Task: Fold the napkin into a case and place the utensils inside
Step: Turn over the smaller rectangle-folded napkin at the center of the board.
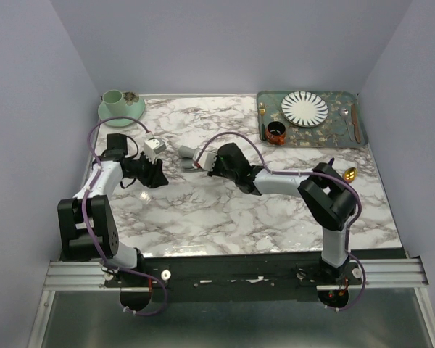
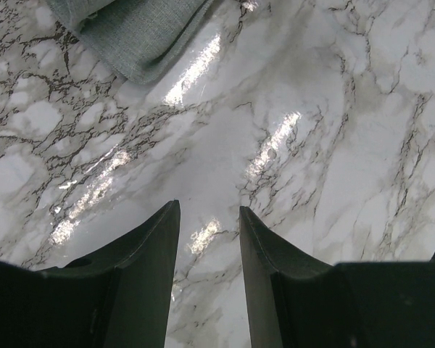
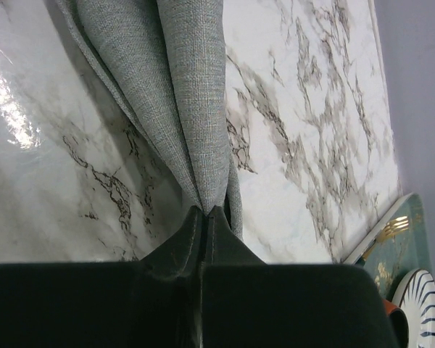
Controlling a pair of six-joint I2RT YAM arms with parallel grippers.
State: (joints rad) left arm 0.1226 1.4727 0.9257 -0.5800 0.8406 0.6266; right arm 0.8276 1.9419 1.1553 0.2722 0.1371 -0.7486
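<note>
The grey napkin (image 3: 181, 94) hangs in bunched folds from my right gripper (image 3: 206, 210), whose jaws are shut on its edge. In the top view the napkin (image 1: 185, 153) lies left of centre, with the right gripper (image 1: 201, 165) at its right end. My left gripper (image 2: 209, 206) is open over bare marble with nothing between its fingers. The napkin (image 2: 138, 36) lies ahead of it, apart from it. In the top view the left gripper (image 1: 154, 177) sits left of the cloth. A gold spoon bowl (image 1: 350, 174) shows beside the right arm's elbow. Other utensils lie in view on the tray at the back right.
A green patterned tray (image 1: 326, 139) at the back right holds a striped plate (image 1: 304, 108), a red-and-black cup (image 1: 276, 133), a gold fork (image 1: 262, 116) and other cutlery (image 1: 351, 122). A green cup on a saucer (image 1: 119, 103) stands at the back left.
</note>
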